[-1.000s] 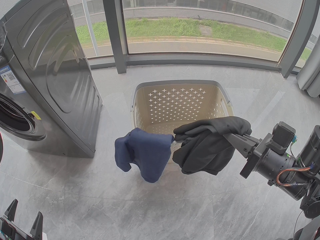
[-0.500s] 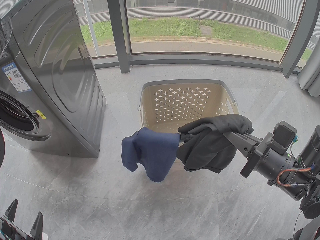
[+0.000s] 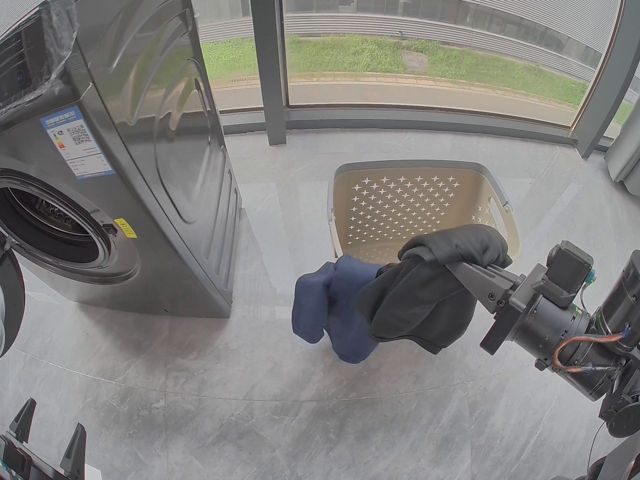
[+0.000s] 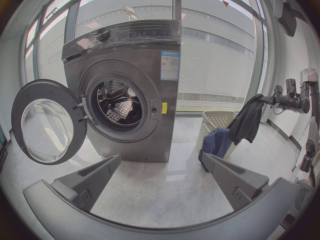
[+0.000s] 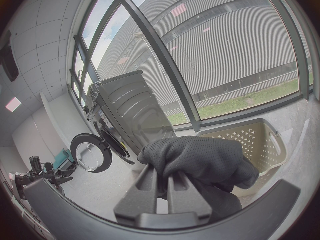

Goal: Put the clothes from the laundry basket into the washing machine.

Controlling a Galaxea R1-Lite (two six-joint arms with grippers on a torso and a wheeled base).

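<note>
Clenched on black garment (image 3: 417, 295) with right claw (image 3: 467, 273), up by the near rim of the basket (image 3: 400, 165). Draped over the claw and hanging free below, clear of the floor (image 3: 267, 401).

Kept at the same spot in the head view as a second back, with everything else slid rightward. Best read as camera and body turning toward the washer (image 3: 167, 135), not as any move of basket or washer. Now facing more of the washer front. Drum (image 4: 120, 105) in plain sight, door (image 4: 46, 122) swung wide in the left wrist view.

For the task: lift done, carry under way. Still well apart from the drum, so probably more turning or driving before any drop.

Just left of the black garment and touching it: blue garment (image 3: 340, 315), slung over the near rim and down the outside of the basket. Looks more bunched than before, and partly behind the black one. Cannot tell whether snagged and tugged along or merely seen from a new angle. Worth watching, given the risk of pulling it to the floor.

Farther out, low at the left: left claw (image 3: 52, 421), spread wide, grasping nothing.
</note>
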